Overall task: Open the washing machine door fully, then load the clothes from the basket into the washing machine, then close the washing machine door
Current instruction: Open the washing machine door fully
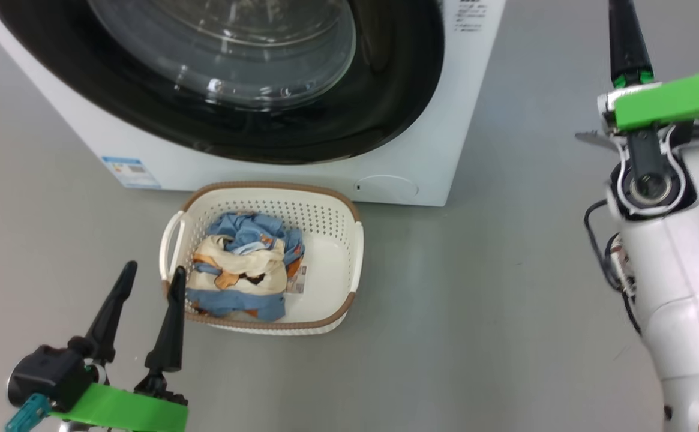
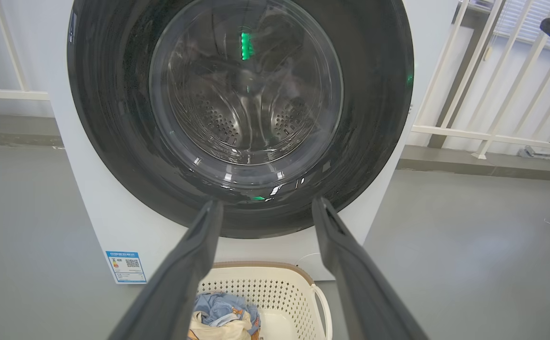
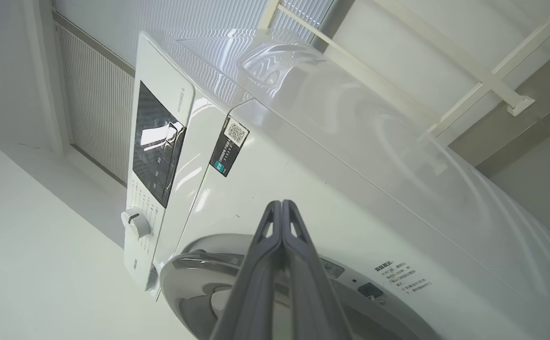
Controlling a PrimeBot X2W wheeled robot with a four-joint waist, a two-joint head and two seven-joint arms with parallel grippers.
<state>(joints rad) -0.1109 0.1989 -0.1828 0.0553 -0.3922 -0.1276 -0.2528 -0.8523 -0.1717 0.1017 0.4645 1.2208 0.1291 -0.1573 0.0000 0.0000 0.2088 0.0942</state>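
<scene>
The washing machine (image 1: 121, 144) stands ahead with its washing machine door (image 1: 385, 90) slightly open, a black ring around the glass. Through the glass in the left wrist view, the door (image 2: 114, 118) shows the steel drum. The basket (image 1: 265, 186) sits on the floor just in front, holding the clothes (image 1: 247, 264), a blue and cream bundle. My left gripper (image 1: 154, 268) is open and empty beside the basket's left handle, and in its own view the left gripper (image 2: 266, 202) points at the door's lower edge. My right gripper (image 3: 282, 204) is shut and empty, raised beside the machine's right side (image 1: 625, 36).
Grey floor (image 1: 475, 300) spreads around the basket. My white right forearm (image 1: 679, 282) fills the head view's right side. A white railing (image 2: 468, 132) runs behind the machine. The control panel (image 3: 156, 146) and a knob (image 3: 135, 223) sit on the machine's upper front.
</scene>
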